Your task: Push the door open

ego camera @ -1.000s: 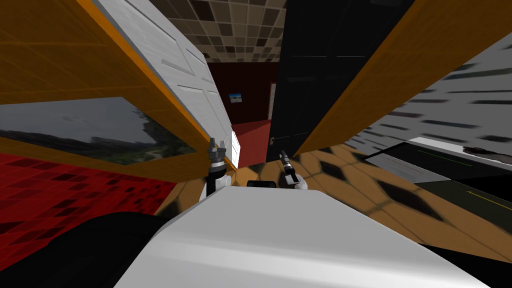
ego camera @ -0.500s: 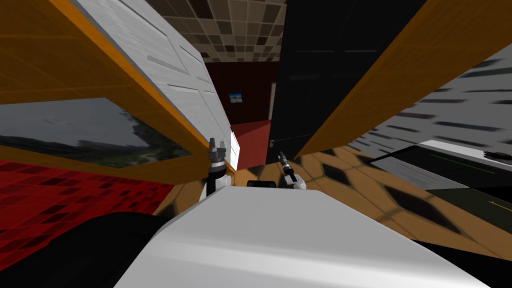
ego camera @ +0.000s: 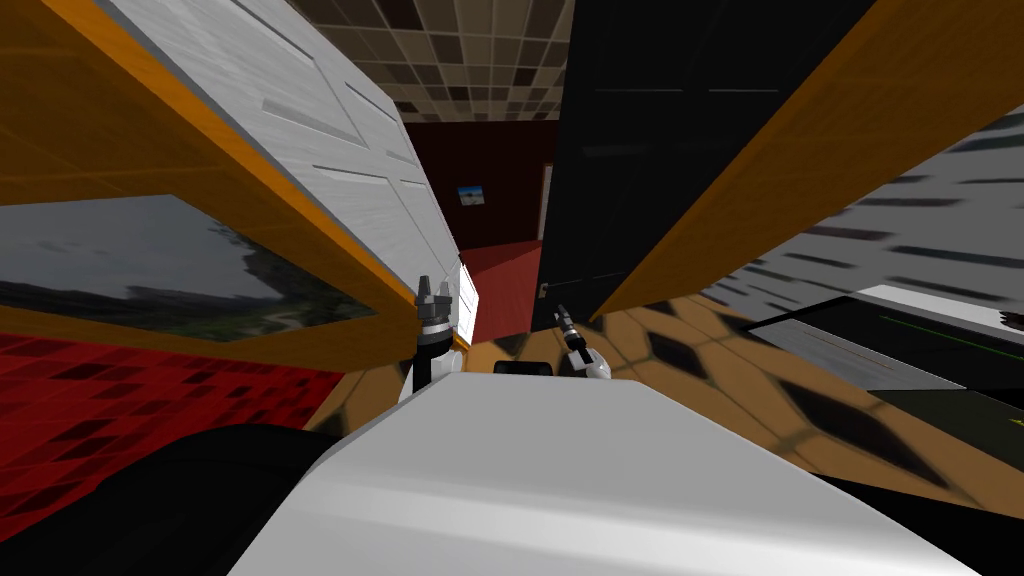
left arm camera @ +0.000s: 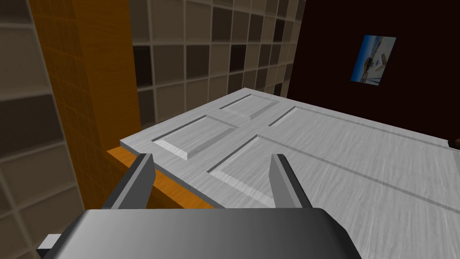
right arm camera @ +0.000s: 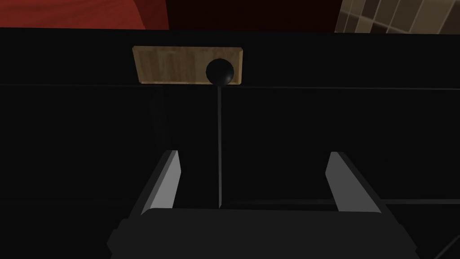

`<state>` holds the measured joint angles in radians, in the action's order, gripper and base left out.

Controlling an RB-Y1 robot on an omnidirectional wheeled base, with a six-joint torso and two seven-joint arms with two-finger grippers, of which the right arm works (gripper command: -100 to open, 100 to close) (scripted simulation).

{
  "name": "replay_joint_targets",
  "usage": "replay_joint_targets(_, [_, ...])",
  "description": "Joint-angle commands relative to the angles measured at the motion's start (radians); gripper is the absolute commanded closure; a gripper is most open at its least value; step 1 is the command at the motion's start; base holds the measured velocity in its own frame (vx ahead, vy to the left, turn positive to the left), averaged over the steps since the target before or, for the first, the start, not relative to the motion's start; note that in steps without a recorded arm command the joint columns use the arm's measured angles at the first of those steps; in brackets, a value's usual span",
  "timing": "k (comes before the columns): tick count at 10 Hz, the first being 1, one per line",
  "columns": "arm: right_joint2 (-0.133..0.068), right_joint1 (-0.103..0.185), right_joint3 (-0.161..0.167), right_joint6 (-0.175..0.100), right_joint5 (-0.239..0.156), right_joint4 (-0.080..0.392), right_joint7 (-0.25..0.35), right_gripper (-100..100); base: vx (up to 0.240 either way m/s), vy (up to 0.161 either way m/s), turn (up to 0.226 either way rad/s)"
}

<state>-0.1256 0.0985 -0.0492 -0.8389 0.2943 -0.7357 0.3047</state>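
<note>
A white panelled door point(ego camera: 340, 190) stands swung aside on the left, hinged against an orange wall point(ego camera: 120, 120). Opposite it on the right is a black door point(ego camera: 640, 150) with a small knob point(ego camera: 543, 290). Between them a gap opens onto a room with a red floor point(ego camera: 505, 265). My left gripper point(ego camera: 434, 292) is open near the white door's hinged edge, and its wrist view looks along that door's panels point(left arm camera: 314, 153). My right gripper point(ego camera: 562, 315) is open and faces the black door point(right arm camera: 314, 121), short of its round black knob point(right arm camera: 219, 71) on a wooden plate point(right arm camera: 179, 65).
An orange wall point(ego camera: 760, 170) flanks the black door on the right. The floor point(ego camera: 720, 370) is brown with dark diamonds. A dark landscape picture hangs on the left wall. A small picture point(ego camera: 471, 195) hangs on the dark red far wall.
The whole head view has shifted: I have moved a little forward towards the gap, and both doors and walls splay wider. Both grippers keep their places and stay open.
</note>
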Motion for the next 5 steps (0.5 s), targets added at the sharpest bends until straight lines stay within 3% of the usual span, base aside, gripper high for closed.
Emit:
replay_joint_targets(1, [0.0,0.013,-0.001,-0.009,0.003,0.029,0.003,-100,0.045,-0.02,0.005])
replay_joint_targets(5, [0.0,0.052,0.0,-0.025,0.021,0.118,0.027,-100,0.127,-0.038,0.017])
